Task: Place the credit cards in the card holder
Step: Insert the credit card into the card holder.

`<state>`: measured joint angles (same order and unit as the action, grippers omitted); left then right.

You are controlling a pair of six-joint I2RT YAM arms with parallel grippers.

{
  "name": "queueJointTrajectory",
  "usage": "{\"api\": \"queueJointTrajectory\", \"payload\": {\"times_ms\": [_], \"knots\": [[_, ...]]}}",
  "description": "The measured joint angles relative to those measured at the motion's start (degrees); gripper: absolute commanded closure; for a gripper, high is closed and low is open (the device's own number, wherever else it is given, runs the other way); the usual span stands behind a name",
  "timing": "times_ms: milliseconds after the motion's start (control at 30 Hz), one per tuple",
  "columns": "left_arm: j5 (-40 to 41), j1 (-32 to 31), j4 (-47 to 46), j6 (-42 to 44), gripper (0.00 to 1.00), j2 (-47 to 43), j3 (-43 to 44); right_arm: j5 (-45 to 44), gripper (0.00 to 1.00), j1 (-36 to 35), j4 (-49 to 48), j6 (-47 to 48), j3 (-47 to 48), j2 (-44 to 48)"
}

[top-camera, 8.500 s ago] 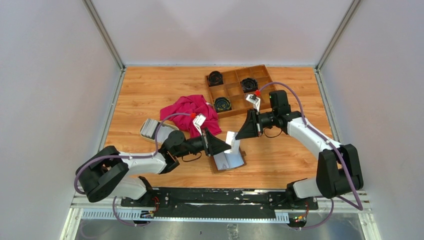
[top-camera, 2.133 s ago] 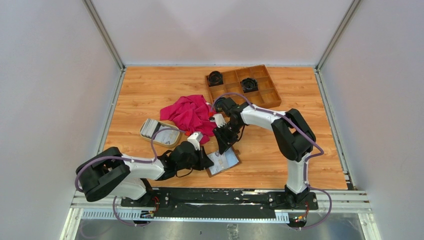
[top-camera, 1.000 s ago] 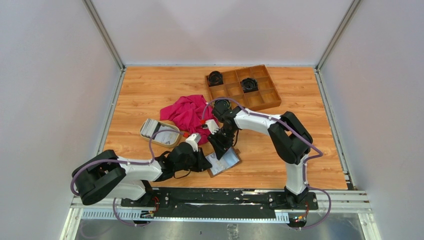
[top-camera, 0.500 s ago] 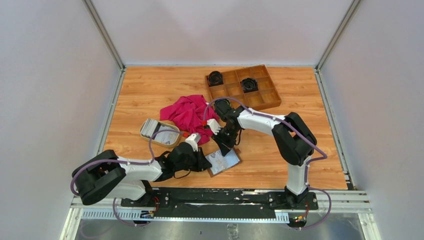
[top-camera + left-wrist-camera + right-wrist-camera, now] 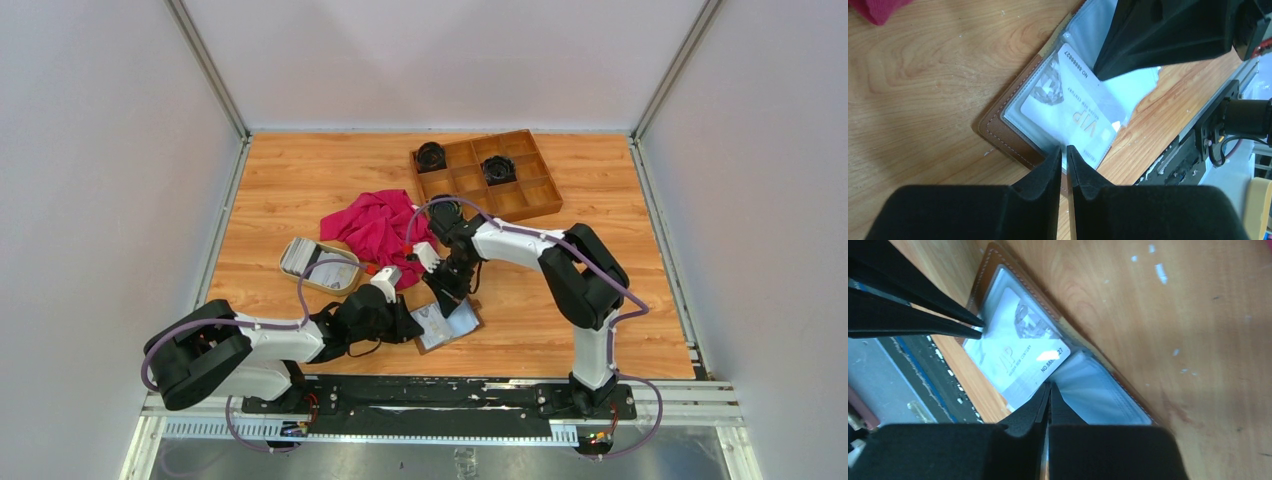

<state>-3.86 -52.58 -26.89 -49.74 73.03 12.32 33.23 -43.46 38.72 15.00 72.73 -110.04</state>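
- I've got the card holder (image 5: 456, 324) lying open flat on the table (image 5: 300, 190), near the front edge and between the two arms.
- The left gripper (image 5: 1064, 150) is clamped down on the near edge of the holder's clear pocket. Its fingers are nearly together, with just the thin sleeve edge between them.
- One white VIP card (image 5: 1068, 107) is in that pocket. It looks to be under the clear film, with its numbered corner pointing toward the fold.
- The right gripper (image 5: 1048, 386) is pinched fully closed, and its tips rest right at that numbered corner where the two pockets meet. I can't tell whether it has anything thin between them.
- The other pocket, beside the right fingers, shows only cloudy plastic.
- The rest of the credit cards (image 5: 298, 256) sit stacked in the cream dish (image 5: 343, 275), off to the left and well apart from the holder.
- The red cloth (image 5: 375, 225) is bunched up just behind the grippers.
- The wooden tray (image 5: 540, 195) is at the back, just right of centre, and there are dark round items in a few of its compartments.
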Motion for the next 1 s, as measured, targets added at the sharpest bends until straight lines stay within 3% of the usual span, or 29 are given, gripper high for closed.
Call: {"api": "queueJointTrajectory", "payload": {"times_ms": [467,1000], "knots": [[0.0,0.0,0.0,0.0,0.82,-0.3,0.0,6.6,1.0,-3.4,-0.3,-4.5,-0.6,-1.5],[-0.2,1.1,3.1,0.0,0.74,-7.2,-2.5,2.2,1.0,-1.5,3.5,6.1,-0.3,1.5]]}}
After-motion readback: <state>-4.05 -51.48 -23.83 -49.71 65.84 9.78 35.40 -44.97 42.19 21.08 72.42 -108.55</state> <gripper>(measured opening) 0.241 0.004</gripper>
